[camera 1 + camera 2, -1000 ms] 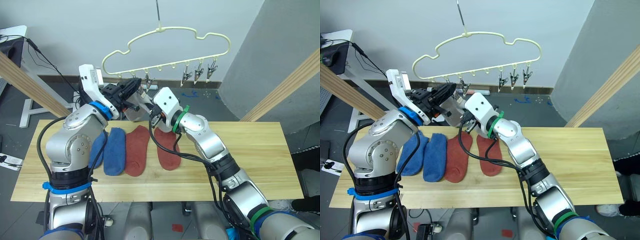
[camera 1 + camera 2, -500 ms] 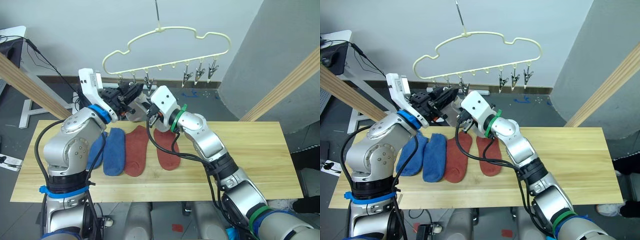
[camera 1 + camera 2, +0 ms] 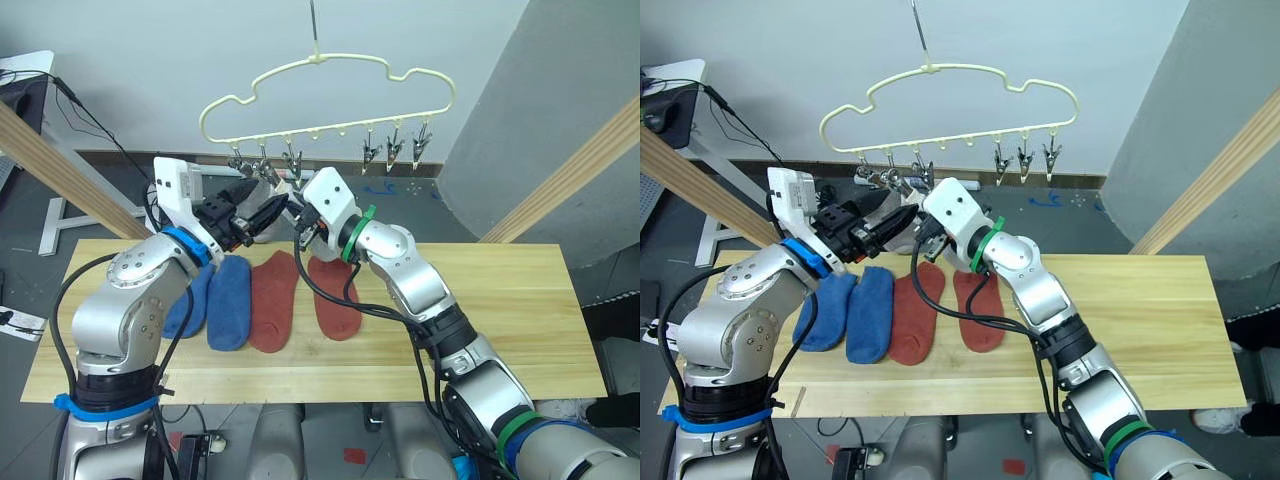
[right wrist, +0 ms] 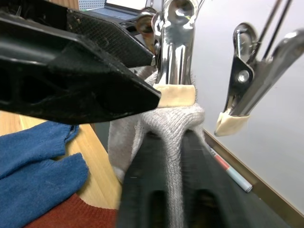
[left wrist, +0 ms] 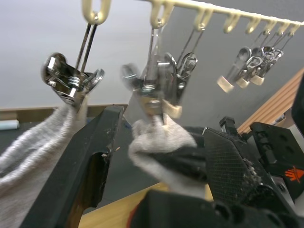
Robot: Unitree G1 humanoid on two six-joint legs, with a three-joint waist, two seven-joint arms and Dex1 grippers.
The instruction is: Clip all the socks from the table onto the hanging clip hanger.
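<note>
Your right gripper (image 4: 166, 156) is clenched on a light grey sock (image 4: 173, 118), pinching a fold of the knit between its two black fingers (image 4: 142, 190) just under a metal clip (image 4: 175, 52) of the clip hanger (image 3: 330, 65). That clip's cream pads sit right on top of the bunched fabric. Beside it hangs another clip (image 4: 247, 80), apart from the sock.

Your left gripper (image 5: 156, 156) is released: its fingers stand apart with the same grey sock between them, one finger (image 5: 90, 161) to one side of the fabric and the other finger to the other side, below the clip. Whether either finger touches the fabric cannot be told. From the left wrist view you also see a second light grey sock (image 5: 33, 142) hanging from the neighbouring clip (image 5: 71, 80), at the hanger's left end.

From the head views, both grippers meet under the left part of the hanger's clip row, above the far edge of the table (image 3: 500, 330). Three clips (image 3: 395, 145) hang bare toward the hanger's right end.

On the tabletop lie four socks side by side in the left half: two blue socks (image 3: 228, 300) nearest the left end, then two rust-red socks (image 3: 272, 300) to their right. The rightmost red one lies under your right arm.
</note>
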